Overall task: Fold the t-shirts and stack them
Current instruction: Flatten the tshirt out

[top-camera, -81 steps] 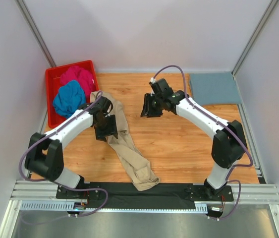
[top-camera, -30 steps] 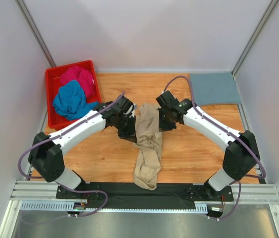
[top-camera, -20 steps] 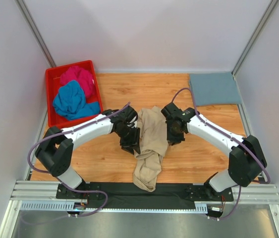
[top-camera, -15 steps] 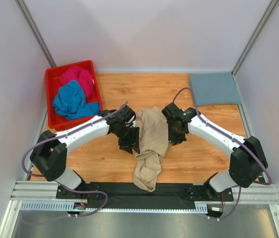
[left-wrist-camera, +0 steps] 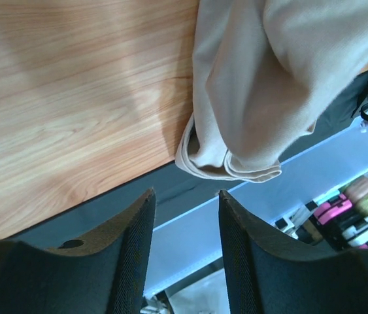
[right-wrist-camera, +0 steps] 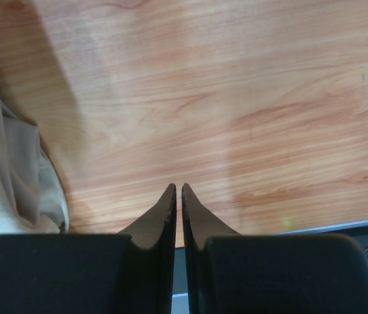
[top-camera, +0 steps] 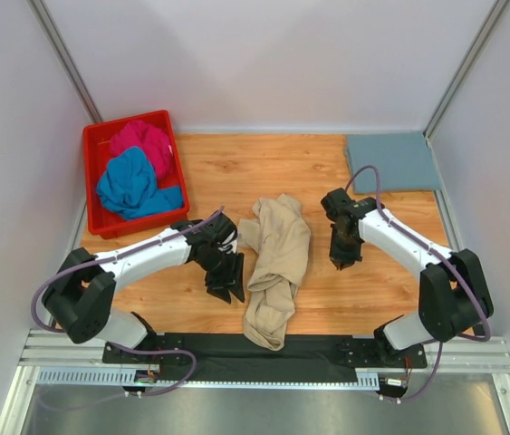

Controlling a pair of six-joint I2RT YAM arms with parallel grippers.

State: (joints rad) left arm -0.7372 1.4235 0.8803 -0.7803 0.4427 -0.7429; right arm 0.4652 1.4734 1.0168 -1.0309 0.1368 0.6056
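Note:
A beige t-shirt [top-camera: 275, 263] lies crumpled in a long heap mid-table, its near end reaching the black strip at the table's front. My left gripper [top-camera: 227, 290] stands just left of it, open, with nothing between its fingers; in the left wrist view that gripper [left-wrist-camera: 184, 196] hovers over the table's front edge, and the beige t-shirt [left-wrist-camera: 255, 85] lies ahead and to the right. Right of the heap, my right gripper [top-camera: 341, 258] is shut and empty. In the right wrist view this gripper [right-wrist-camera: 178, 190] points at bare wood, with the beige t-shirt [right-wrist-camera: 7, 176] at the left edge.
A red bin [top-camera: 94, 149] at the back left holds a magenta t-shirt [top-camera: 141, 140] and a bright blue t-shirt [top-camera: 128, 181]. A grey-blue t-shirt [top-camera: 392, 161] lies flat and folded at the back right corner. White walls close in the table on three sides.
The left gripper closed partway. Both arms drew away from the beige t-shirt, left arm toward the near edge, right arm to the right. The shirt now lies loose.

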